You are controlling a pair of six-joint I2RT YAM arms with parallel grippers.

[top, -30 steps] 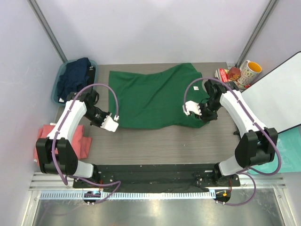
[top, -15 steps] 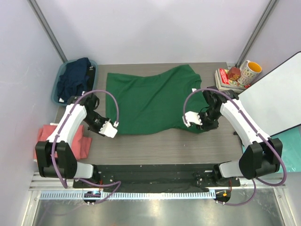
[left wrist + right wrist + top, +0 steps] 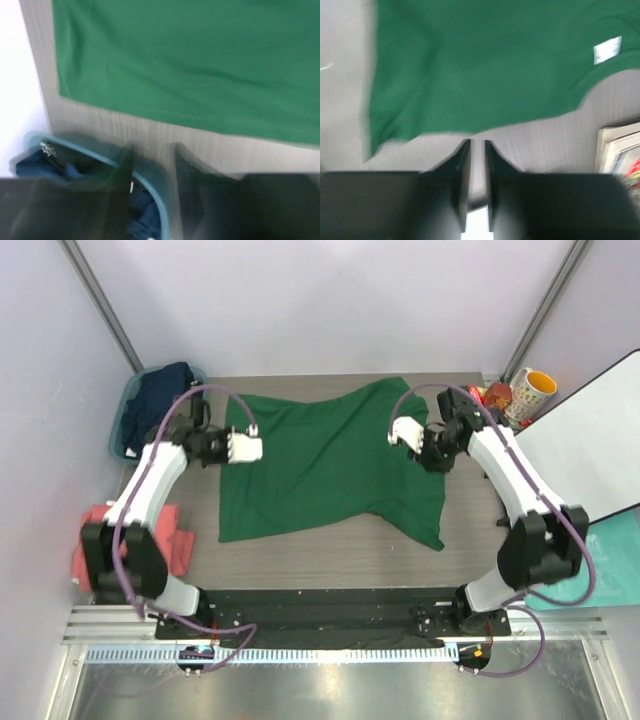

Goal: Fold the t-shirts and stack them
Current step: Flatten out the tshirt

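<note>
1. One salmon-pink cotton t-shirt [image 3: 172, 540] lies folded at the table's left edge, beside my left arm.
2. Behind it, a teal plastic tub [image 3: 116, 435] in the back left corner holds a bunched navy cotton t-shirt [image 3: 155, 405].
3. My left gripper [image 3: 151, 150] hangs at the green shirt's left edge, near the tub. Its fingers are parted a fair way, with nothing between them.
4. Mid-table on the grey wood-grain table [image 3: 300, 560], the dark green cotton t-shirt [image 3: 320, 475] lies spread and wrinkled. One corner trails toward the near right, and its white neck label [image 3: 607, 50] shows.
5. My right gripper [image 3: 476, 144] hangs at the shirt's right side — fingers only narrowly apart, gripping nothing.
6. Back right corner: a small stack of books [image 3: 478, 400] and a white mug with a yellow inside [image 3: 533, 390].
</note>
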